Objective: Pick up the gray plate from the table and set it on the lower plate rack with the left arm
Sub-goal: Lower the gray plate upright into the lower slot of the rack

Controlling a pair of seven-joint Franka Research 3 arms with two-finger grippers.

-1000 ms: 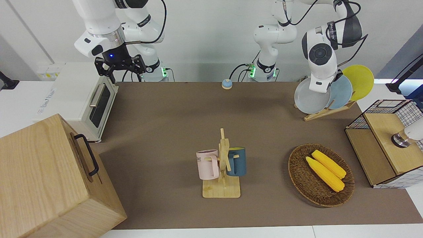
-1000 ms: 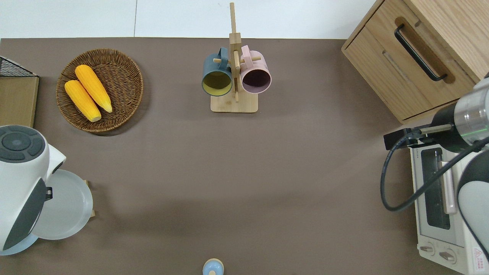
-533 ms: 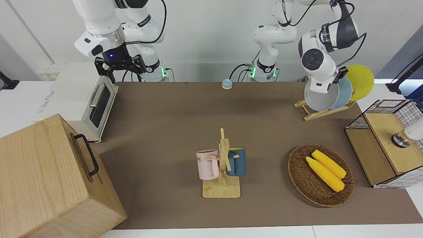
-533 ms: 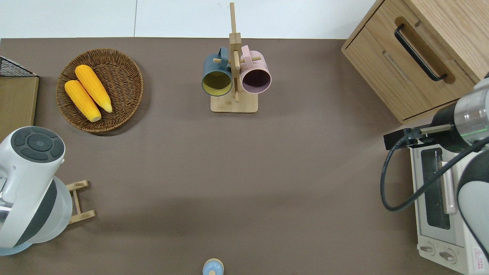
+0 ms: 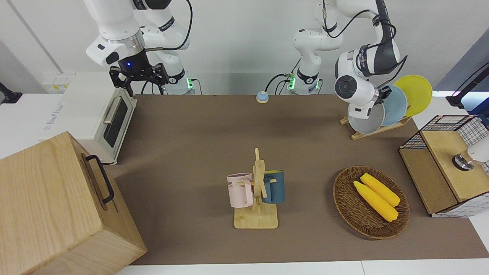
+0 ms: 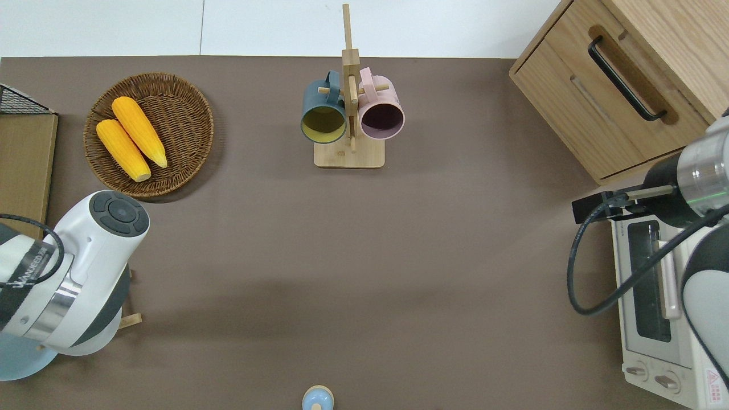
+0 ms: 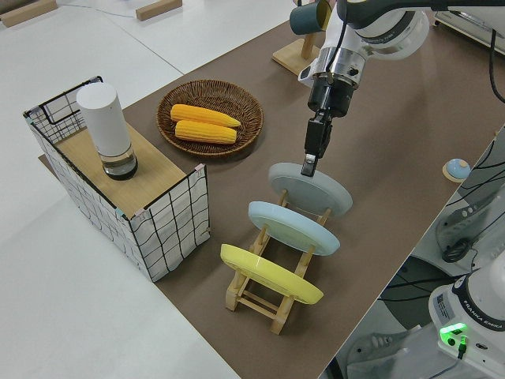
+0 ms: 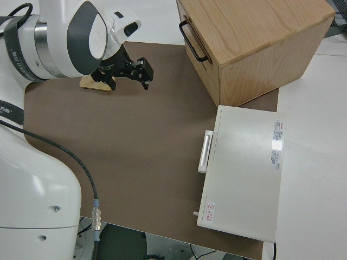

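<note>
The gray plate (image 7: 316, 189) leans in the lowest slot of the lower plate rack (image 7: 254, 300), the slot nearest the table's middle, on the table (image 5: 214, 130) at the left arm's end. My left gripper (image 7: 308, 167) is tilted well over and is shut on the plate's upper rim. In the front view the plate (image 5: 367, 122) is partly covered by the left arm's wrist (image 5: 353, 89). A light blue plate (image 7: 293, 227) and a yellow plate (image 7: 271, 275) fill the rack's other slots. My right gripper (image 5: 139, 76) is open and empty; that arm is parked.
A wicker basket (image 5: 344, 198) with two corn cobs and a wire-sided shelf box (image 5: 447, 168) with a white cylinder stand near the rack. A mug stand (image 5: 258, 194) holds two mugs mid-table. A toaster oven (image 5: 95, 114) and a wooden cabinet (image 5: 49, 206) are at the right arm's end.
The left arm has tilted the gray plate a little and lowered it slightly at the rack's lowest slot. The right arm has not moved.
</note>
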